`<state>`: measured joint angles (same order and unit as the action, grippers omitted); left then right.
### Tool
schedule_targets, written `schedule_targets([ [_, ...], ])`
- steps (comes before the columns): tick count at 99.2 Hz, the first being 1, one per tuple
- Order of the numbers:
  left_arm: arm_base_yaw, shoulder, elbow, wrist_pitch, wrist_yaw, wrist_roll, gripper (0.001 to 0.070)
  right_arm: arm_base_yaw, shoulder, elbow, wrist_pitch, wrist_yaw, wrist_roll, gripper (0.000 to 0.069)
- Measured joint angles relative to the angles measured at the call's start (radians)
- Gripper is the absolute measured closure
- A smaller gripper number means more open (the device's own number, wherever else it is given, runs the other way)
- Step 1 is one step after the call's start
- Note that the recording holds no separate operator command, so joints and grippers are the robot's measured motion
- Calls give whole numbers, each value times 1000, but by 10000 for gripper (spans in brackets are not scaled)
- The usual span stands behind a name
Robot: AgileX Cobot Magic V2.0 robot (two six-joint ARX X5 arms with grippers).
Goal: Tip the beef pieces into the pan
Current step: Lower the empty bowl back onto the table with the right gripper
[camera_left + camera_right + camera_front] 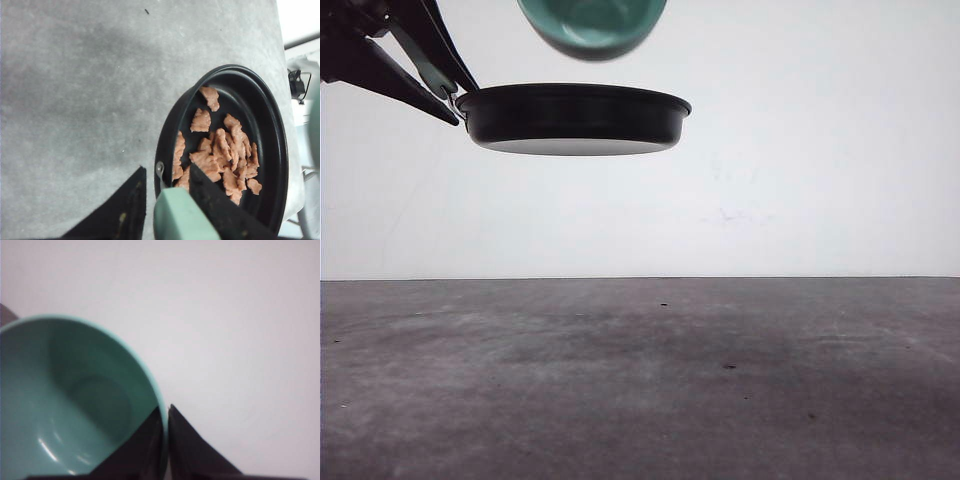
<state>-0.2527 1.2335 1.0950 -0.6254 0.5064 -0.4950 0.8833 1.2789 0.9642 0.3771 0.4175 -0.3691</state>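
The black pan [570, 118] hangs level, high above the table, at the upper left of the front view. My left gripper [458, 102] is shut on its mint-green handle [179, 219], one dark finger on each side. Inside the pan [172, 122], the reddish-brown beef pieces [220, 155] lie heaped toward the handle side. Just above the pan, a teal bowl [592, 25] is tilted. My right gripper [165, 410] is shut on the rim of that bowl [75, 405], one finger inside and one outside. The bowl's inside looks empty.
The grey table top [640, 380] lies far below the pan, with a few small dark specks on it. A white wall [800, 180] stands behind. In the left wrist view, the table's edge [282, 75] runs past the pan, with cables beyond it.
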Motion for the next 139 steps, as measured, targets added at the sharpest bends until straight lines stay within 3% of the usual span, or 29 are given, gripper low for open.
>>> schedule_targets([
  [15, 0, 0, 0, 1, -2, 39, 586, -76, -89, 115, -270, -111, 331, 681],
  [29, 0, 0, 0, 12, -2, 55, 586, -221, -113, 225, -547, -194, 549, 681],
  [42, 0, 0, 0, 24, -2, 60, 586, -383, -91, 233, -827, -270, 658, 681],
  [57, -1, 0, 0, 23, -2, 70, 586, -544, 9, 173, -1112, -361, 701, 681],
  [97, -25, 0, 0, 23, -2, 88, 586, -604, 14, -179, -924, -396, 718, 680],
  [114, -25, 0, 0, 23, -3, 88, 586, -660, 14, -204, -865, -410, 719, 680],
  [139, -25, 0, 0, 19, -4, 88, 586, -779, 78, -204, -877, -544, 740, 679],
])
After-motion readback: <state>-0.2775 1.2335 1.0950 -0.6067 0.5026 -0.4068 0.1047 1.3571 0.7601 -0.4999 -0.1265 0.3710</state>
